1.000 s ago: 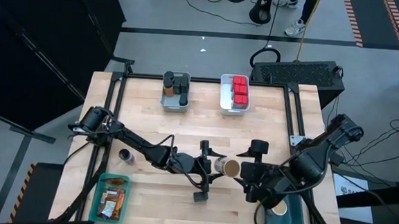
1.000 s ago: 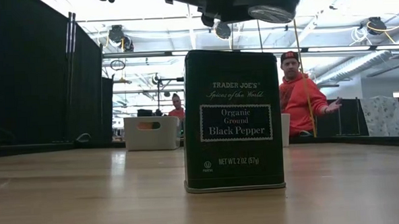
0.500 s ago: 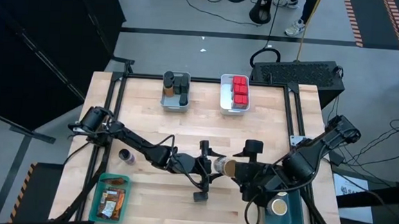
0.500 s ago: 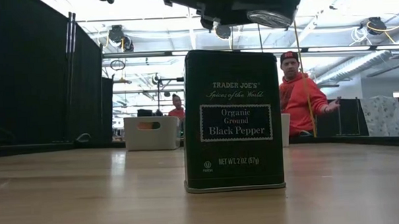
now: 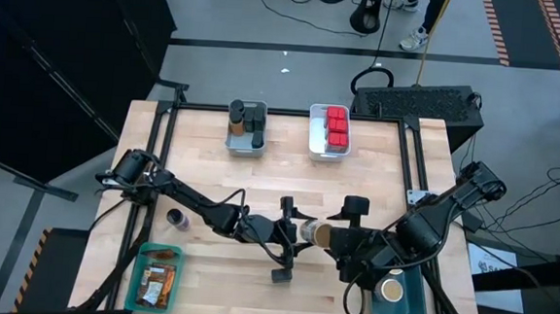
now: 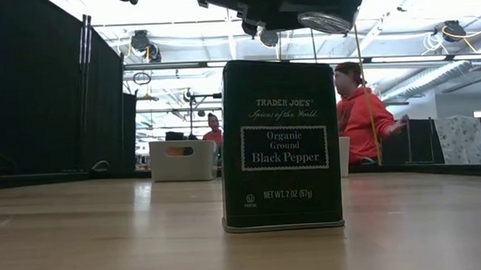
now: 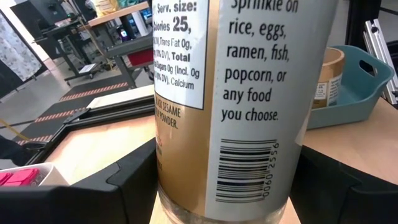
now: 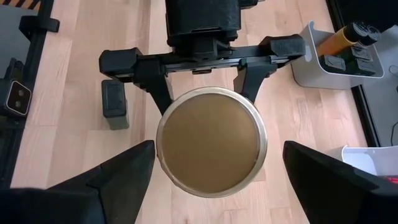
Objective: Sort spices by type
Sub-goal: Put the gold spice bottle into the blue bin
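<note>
Since the earlier frames, the right arm has drawn in toward the left arm and the person in the red hooded top (image 6: 362, 117), right of centre in the low view, has turned the head aside; the rest is unchanged.

- Left gripper (image 5: 300, 233): lower centre of the high view. Jaws clamped on a round tan-topped glass jar (image 5: 318, 234) with a white printed label, held roughly upright above the wooden surface (image 5: 288, 177), tan lid toward the right arm. The right wrist view shows the two fingers on either side of the lid (image 8: 211, 142).
- Right gripper (image 5: 344, 249): lower centre-right of the high view, just beside the jar's lid end. Jaws spread wide, one to each side of the jar, holding nothing.
- Dark green rectangular tin (image 6: 281, 144), labelled black pepper: upright on the surface, centre of the low view.
- Small dark cylindrical jar (image 5: 177, 218): alone on the surface, lower left of the high view.
- Grey plastic bin (image 5: 246, 141): upper centre-left, holding dark jars and one orange jar.
- White plastic bin (image 5: 328, 146): upper centre, holding red boxy tins (image 5: 337, 125).
- Green plastic bin (image 5: 156, 276): bottom left, holding brown-orange printed packets.
- Teal plastic bin (image 5: 400, 299): bottom right, holding two tan-topped jars (image 5: 391, 291).
</note>
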